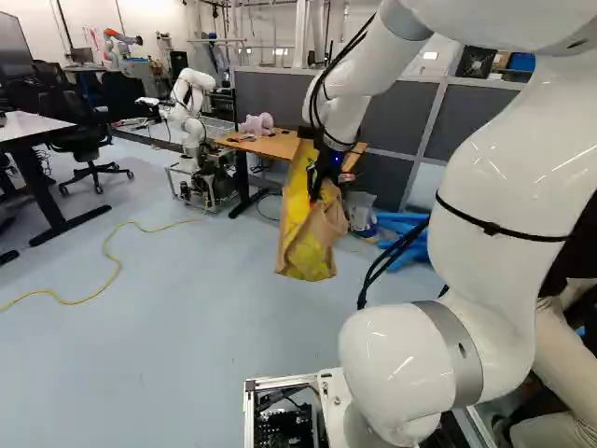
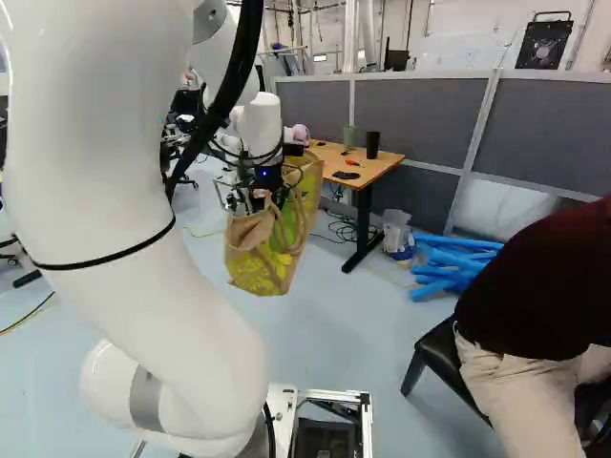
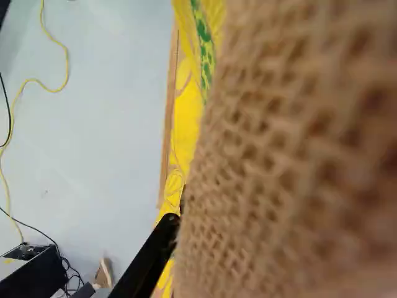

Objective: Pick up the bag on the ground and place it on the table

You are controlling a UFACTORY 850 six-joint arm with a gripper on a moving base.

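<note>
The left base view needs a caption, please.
A white arm holds a yellow-brown bag aloft before a wooden table.

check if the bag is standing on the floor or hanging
Hanging: the bag dangles from the gripper, its bottom up off the floor.

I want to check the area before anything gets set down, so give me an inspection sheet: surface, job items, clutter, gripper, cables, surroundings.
Surface: table with light wooden top and black legs, partly hidden by the bag.
Job items: yellow and tan woven bag hangs above the floor, not on the table.
Clutter: black cup and pink plush toy on the table; blue foam tubes on the floor.
Gripper: black gripper shut on the bag.
Cables: yellow cable curves across the floor; black cables by the table.
Surroundings: grey partition behind the table.
</note>
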